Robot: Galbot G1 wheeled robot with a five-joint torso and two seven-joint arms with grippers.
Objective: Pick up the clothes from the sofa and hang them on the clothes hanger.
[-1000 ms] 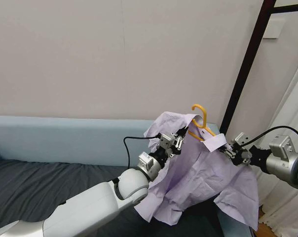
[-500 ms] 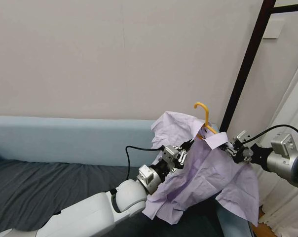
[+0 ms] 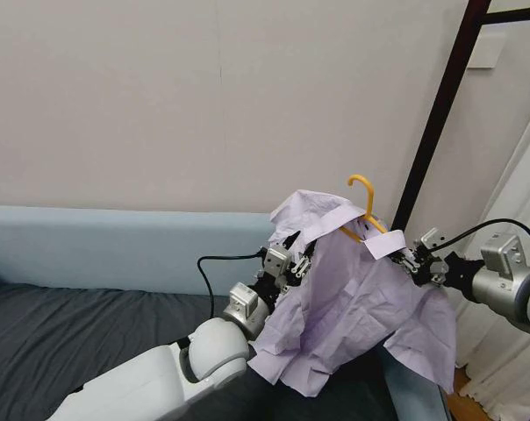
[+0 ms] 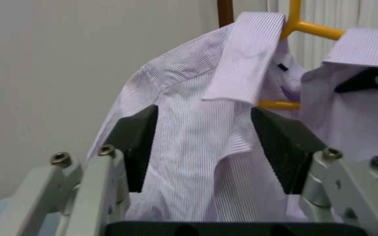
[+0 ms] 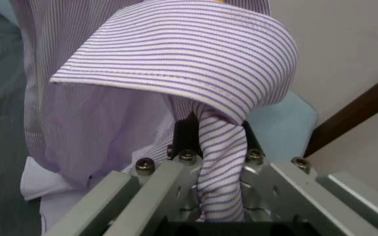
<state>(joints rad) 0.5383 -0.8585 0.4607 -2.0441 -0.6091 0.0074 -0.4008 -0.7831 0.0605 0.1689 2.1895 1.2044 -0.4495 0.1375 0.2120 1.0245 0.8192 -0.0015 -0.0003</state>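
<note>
Striped lilac shirt point(image 3: 357, 298) hangs draped over a yellow hanger point(image 3: 362, 195), held in the air between my two arms above the right end of the pale blue sofa point(image 3: 116, 246). My right gripper point(image 3: 411, 261) is clamped on the shirt's right side, just under the turned-out collar point(image 3: 383, 246). The right wrist view shows a twisted fold of the striped cloth pinched tight between the closed jaws. My left gripper point(image 3: 287, 259) sits at the shirt's other shoulder with its jaws spread wide. In the left wrist view the cloth lies between the two dark pads point(image 4: 140, 147), and I cannot tell whether it touches them. The hanger's hook stands upright above the collar, near the dark pole point(image 3: 436, 123) of the clothes rack and apart from it. The shirt's lower edge hangs crumpled over the sofa's dark seat cushion point(image 3: 72, 333). A plain light wall point(image 3: 204, 96) fills the background.
</note>
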